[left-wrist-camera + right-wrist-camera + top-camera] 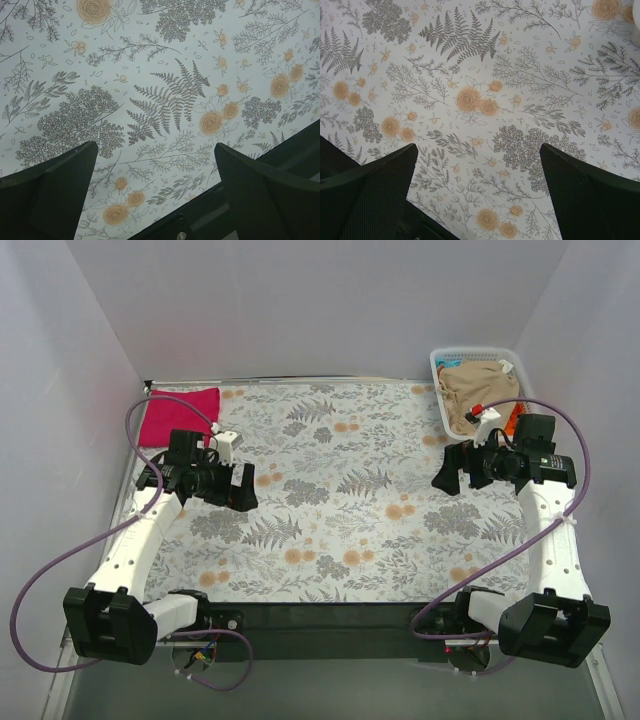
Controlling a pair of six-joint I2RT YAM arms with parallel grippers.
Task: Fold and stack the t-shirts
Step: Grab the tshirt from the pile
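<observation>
Shirt hugs far-left edge; basket far-right corner.

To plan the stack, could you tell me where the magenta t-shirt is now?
In the top view, the magenta t-shirt lies at the far-left corner of the table, just beyond the left gripper.

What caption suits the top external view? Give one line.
Wide-open left pincer and right pincer above floral-print table; folded magenta-pink cotton t-shirt far-left, tan cotton t-shirt in white plastic lattice basket far-right.
</observation>
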